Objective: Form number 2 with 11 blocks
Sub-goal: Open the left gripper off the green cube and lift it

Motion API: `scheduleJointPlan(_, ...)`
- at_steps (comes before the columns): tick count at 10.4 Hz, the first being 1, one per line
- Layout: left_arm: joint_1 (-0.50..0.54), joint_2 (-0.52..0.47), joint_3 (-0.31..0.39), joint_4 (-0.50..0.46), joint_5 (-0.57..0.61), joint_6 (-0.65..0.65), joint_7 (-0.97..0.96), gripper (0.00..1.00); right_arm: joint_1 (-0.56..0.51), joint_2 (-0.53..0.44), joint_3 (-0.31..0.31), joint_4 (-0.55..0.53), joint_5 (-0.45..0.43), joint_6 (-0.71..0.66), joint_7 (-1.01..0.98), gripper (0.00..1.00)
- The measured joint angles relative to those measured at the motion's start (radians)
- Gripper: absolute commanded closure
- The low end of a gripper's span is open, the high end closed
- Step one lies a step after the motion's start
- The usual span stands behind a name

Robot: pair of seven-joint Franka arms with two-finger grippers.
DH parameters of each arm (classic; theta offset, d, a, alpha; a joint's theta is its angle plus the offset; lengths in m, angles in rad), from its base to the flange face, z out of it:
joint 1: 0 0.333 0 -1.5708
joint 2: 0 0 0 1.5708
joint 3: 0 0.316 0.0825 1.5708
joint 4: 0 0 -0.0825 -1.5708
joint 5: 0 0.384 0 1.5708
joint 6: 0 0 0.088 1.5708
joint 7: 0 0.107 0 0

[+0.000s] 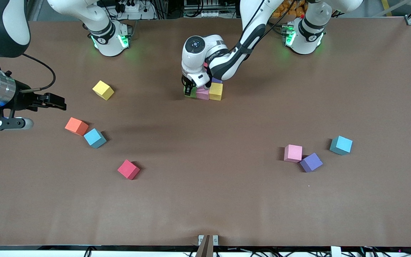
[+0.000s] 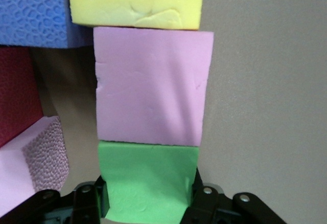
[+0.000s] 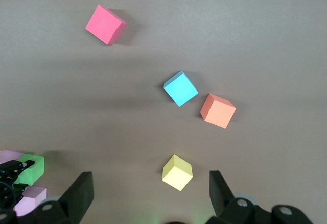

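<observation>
Near the middle of the surface (image 1: 205,200), toward the robots' bases, the left gripper (image 1: 190,88) is down at the growing number 2 (image 1: 205,91), its fingers (image 2: 202,196) clamped on the sides of a green block (image 2: 148,180). That block sits flush against a pink block (image 2: 153,88), which in turn touches a yellow block (image 2: 135,1); together they make a straight row of three. A purple block (image 2: 30,12), a red one (image 2: 15,93) and another pink one (image 2: 30,170) lie alongside this row on the bases' side, so the digit seems roughly half built.

My reading is that the step in hand is seating the green block at the end of the row. The next move calls for parting the fingers and lifting straight up, without dragging the foam cube out of line.

Loose blocks wait elsewhere. Taking the cluster as the clock's centre in the front view, a second yellow block (image 1: 103,90) lies at nine o'clock, an orange (image 1: 76,126) and a teal-blue (image 1: 95,138) block touching at about eight, a red block (image 1: 128,169) at seven, and a pink (image 1: 293,153), a purple (image 1: 311,162) and another teal-blue block (image 1: 341,145) near four.

The right gripper (image 3: 150,193) hangs over its own end of the surface above the loose yellow block, fingers wide apart and holding nothing; that arm waits.
</observation>
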Motion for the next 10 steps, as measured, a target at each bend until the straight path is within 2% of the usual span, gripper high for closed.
scheduleJointPlan(4, 0.002, -0.001, 0.006, -0.003, 0.004, -0.004, 0.0, 0.0, 0.0, 0.0, 0.001, 0.0, 0.0, 0.0, 0.0, 0.0)
scheduleJointPlan(10, 0.01, -0.04, 0.005, 0.123, 0.006, -0.004, -0.001, 0.0, 0.0, 0.0, 0.002, 0.0, 0.0, 0.001, 0.0, 0.0)
